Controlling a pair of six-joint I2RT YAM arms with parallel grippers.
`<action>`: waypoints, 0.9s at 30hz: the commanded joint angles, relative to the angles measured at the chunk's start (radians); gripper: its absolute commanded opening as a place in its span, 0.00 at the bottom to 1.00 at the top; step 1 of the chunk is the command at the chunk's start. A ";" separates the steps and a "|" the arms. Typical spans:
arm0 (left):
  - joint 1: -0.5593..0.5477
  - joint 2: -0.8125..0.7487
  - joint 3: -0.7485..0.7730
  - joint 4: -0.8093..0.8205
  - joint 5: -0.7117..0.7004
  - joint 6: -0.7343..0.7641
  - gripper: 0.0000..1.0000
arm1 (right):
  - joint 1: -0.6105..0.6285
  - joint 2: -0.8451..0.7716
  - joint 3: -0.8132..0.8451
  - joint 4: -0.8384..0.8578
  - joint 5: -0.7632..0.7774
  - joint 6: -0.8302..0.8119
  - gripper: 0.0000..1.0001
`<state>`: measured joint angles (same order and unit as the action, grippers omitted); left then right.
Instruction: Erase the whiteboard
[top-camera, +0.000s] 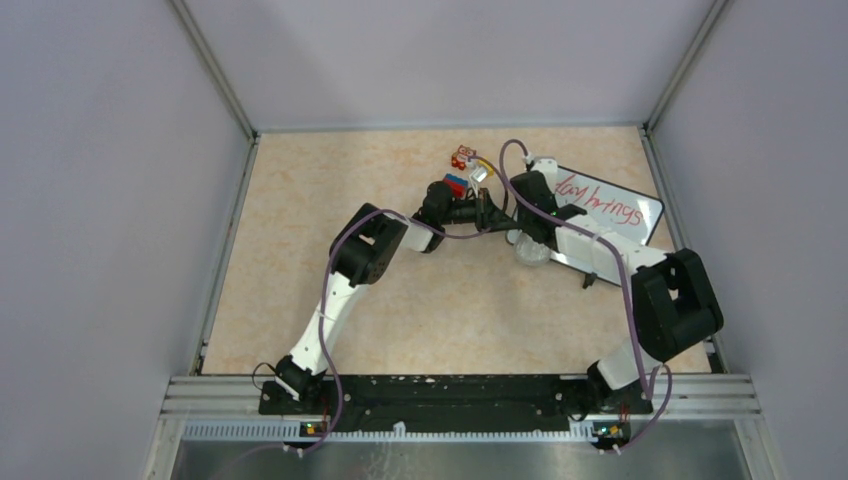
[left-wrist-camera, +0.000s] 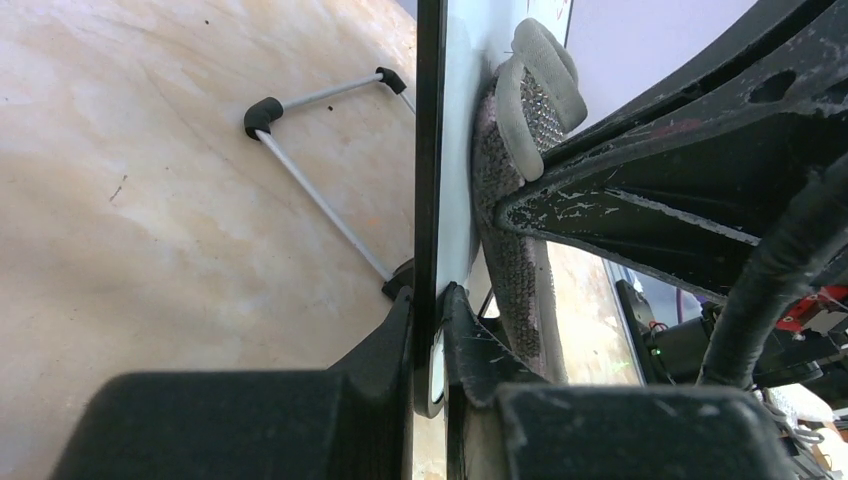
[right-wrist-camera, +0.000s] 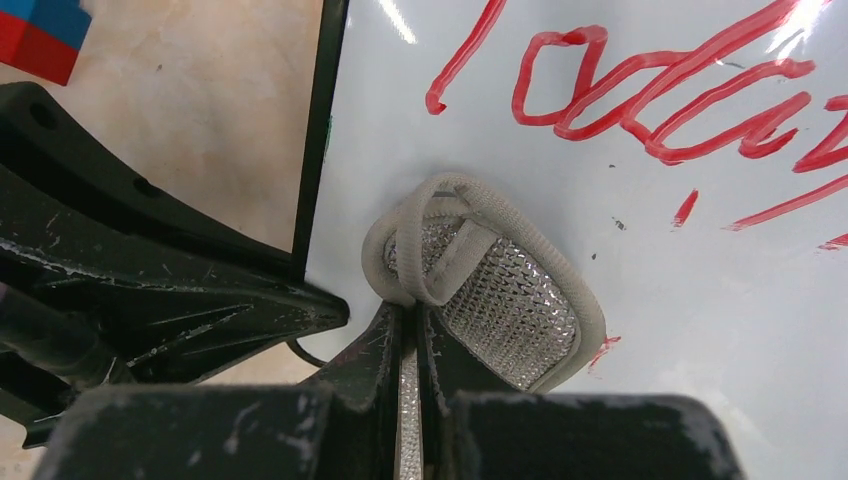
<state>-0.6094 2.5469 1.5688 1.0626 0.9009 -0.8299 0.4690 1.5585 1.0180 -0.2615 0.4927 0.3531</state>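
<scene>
The whiteboard (top-camera: 620, 195) stands tilted at the right rear of the table, with red handwriting (right-wrist-camera: 660, 100) across its glossy face. My left gripper (left-wrist-camera: 430, 330) is shut on its black frame (left-wrist-camera: 428, 150) at the left edge, near a rounded corner. My right gripper (right-wrist-camera: 410, 330) is shut on a grey mesh cloth pad (right-wrist-camera: 490, 290). The pad is pressed flat against the white face just below the start of the writing. A small red smear (right-wrist-camera: 603, 348) lies beside the pad. In the top view both grippers meet at the board's left end (top-camera: 515, 225).
A blue and red block (top-camera: 455, 185) and a small red and white object (top-camera: 463, 157) lie just left of the board. The board's wire stand (left-wrist-camera: 320, 190) rests on the table behind it. Enclosure walls ring the tabletop.
</scene>
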 joint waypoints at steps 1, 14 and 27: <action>0.004 0.028 -0.008 -0.054 -0.051 0.055 0.00 | -0.004 -0.003 0.032 0.012 0.015 0.031 0.00; 0.005 0.029 -0.006 -0.059 -0.057 0.051 0.00 | -0.250 -0.290 -0.220 -0.043 0.042 0.063 0.00; 0.005 0.033 -0.001 -0.062 -0.053 0.051 0.00 | 0.016 -0.006 0.004 0.015 -0.007 0.055 0.00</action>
<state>-0.6094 2.5469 1.5688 1.0649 0.9001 -0.8276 0.3794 1.4361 0.9203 -0.3031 0.5331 0.3958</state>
